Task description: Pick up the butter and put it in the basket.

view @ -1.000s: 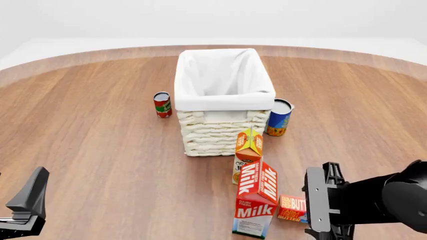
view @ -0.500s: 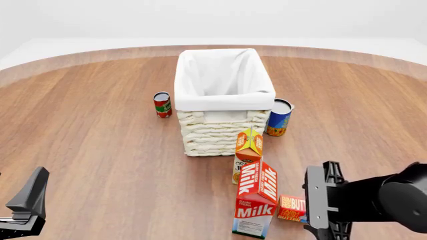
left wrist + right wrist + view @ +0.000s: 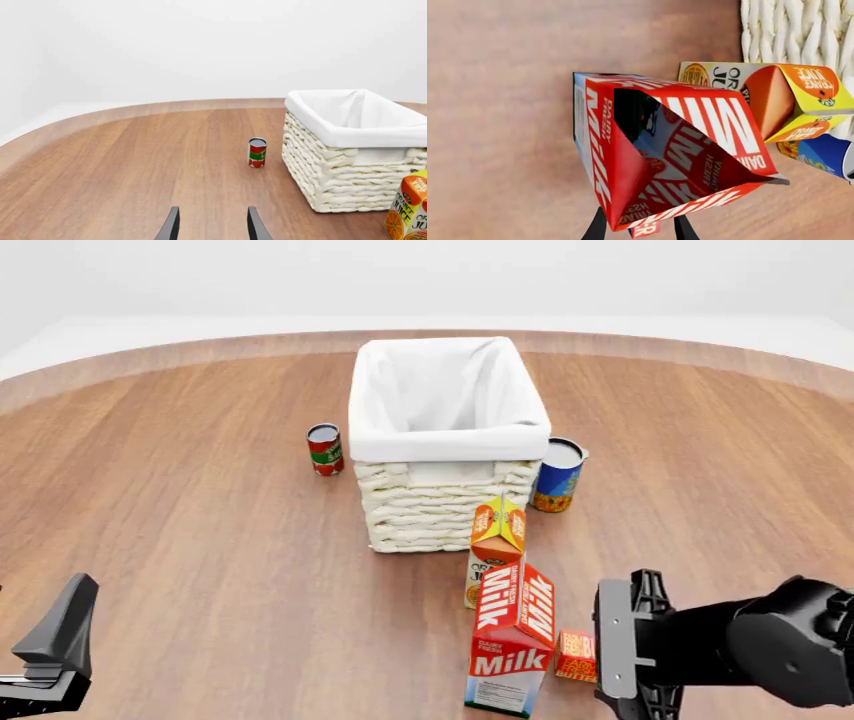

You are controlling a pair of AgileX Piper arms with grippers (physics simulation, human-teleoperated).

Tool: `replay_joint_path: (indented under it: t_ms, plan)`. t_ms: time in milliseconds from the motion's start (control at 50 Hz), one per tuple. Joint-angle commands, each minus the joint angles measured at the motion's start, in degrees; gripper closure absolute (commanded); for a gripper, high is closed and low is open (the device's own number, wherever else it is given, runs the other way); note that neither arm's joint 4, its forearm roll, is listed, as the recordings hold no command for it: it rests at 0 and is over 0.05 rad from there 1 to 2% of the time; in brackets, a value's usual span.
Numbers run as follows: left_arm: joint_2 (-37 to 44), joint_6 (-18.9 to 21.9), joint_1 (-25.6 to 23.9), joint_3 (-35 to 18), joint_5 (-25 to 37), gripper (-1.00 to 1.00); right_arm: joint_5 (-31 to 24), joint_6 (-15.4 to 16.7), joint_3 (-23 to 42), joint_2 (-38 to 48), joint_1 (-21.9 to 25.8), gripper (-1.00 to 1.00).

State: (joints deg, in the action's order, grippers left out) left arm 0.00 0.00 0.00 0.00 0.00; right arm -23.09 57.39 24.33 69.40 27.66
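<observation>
The butter (image 3: 577,656), a small red-orange box, lies on the table right of the tall Milk carton (image 3: 511,638), its right side hidden behind my right gripper (image 3: 625,648). In the right wrist view the gripper (image 3: 639,231) is open. Its fingers straddle a small red corner of the butter (image 3: 644,229) that peeks out from behind the Milk carton (image 3: 667,150), which fills most of that view. The cream wicker basket (image 3: 447,505) with white lining stands at the table's middle, beyond the cartons. My left gripper (image 3: 212,227) is open and empty at the near left (image 3: 54,655).
An orange juice carton (image 3: 497,540) stands between the Milk carton and the basket. A blue can (image 3: 558,475) stands at the basket's right front corner and a red can (image 3: 324,448) at its left. The left wrist view shows the red can (image 3: 257,152) and the basket (image 3: 333,170).
My right gripper has moved left toward the Milk carton and now covers part of the butter. The left arm has not moved.
</observation>
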Motion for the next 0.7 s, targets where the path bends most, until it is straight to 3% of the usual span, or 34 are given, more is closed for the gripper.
replay_joint_path:
  t_ms: [20, 700]
  plan:
    - [0.0, 0.0, 0.0, 0.0, 0.0, -1.0, 2.0, -1.0, -0.7, 1.5, 0.8, -1.0]
    - [0.0, 0.0, 0.0, 0.0, 0.0, -1.0, 11.6, -3.3, -4.5, 8.4, 2.1, -1.0]
